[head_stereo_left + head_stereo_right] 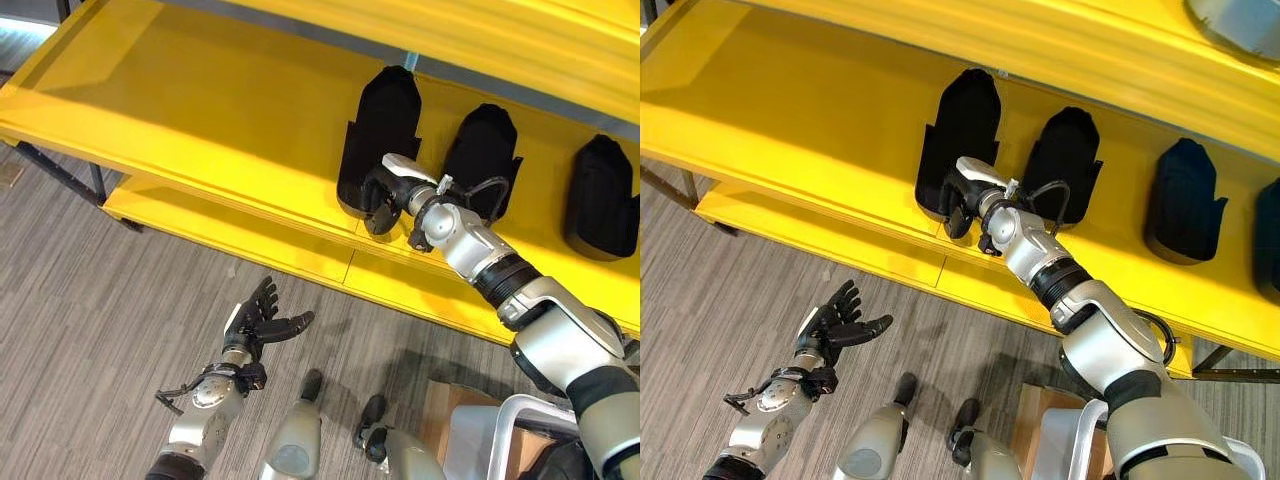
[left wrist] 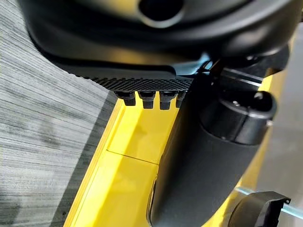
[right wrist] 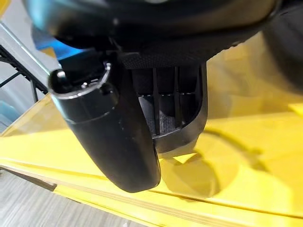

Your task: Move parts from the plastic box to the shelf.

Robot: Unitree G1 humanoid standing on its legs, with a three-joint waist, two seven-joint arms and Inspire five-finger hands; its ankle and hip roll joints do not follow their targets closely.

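Over yellow shelf (image 1: 220, 120): right hand (image 1: 385, 190) grips black part (image 1: 378, 135); no legible writing.

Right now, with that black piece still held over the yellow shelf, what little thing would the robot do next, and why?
Probably keep its right hand closed and set the part down on the shelf. The black part in its grip is still being carried over the yellow shelf, beside another black part, so it isn't placed yet. The left hand hangs open and empty over the floor.
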